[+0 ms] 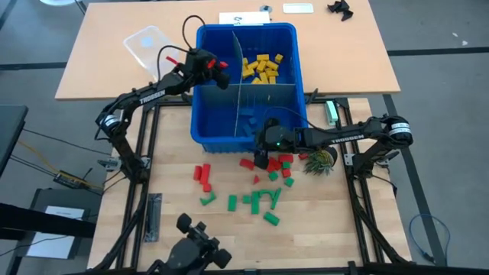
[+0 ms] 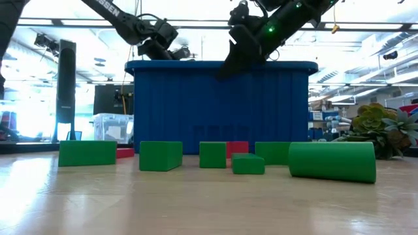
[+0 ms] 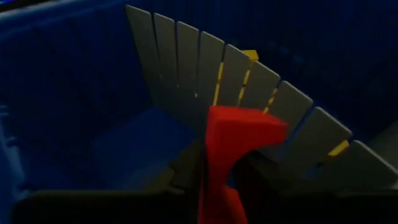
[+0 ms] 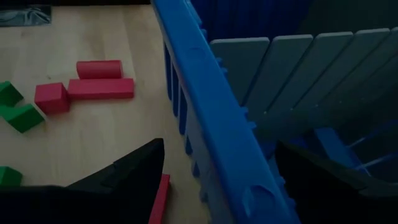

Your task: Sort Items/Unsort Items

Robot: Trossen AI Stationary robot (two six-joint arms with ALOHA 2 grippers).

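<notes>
The worktop [image 1: 328,221] carries a large blue bin [image 1: 246,141], split by grey slotted dividers [image 1: 238,53] into compartments. The far right compartment holds a heap of yellow blocks [image 1: 261,67]; the far left one, beneath the left tool [image 1: 219,74], looks bare in the left wrist view. What lies in the two near compartments I cannot make out.

The left tool hangs over that far left compartment with a red block [image 3: 233,155] clamped upright between its fingers, long axis along the fingers, pointing down at the bin floor. The divider stands just beyond the block, with yellow showing through its slots. The grip looks light, so my guess is that a drop into this compartment is the step in hand; the block has only to fall straight down from the tool.

The right tool [image 1: 261,159] sits at the near wall of the bin, fingers spread wide and empty, one on each side of the rim. The loose red blocks [image 1: 276,163] lie just beside and below it on the worktop, the green blocks [image 1: 258,202] farther out. The right arm is by far the nearer to all of these.
</notes>
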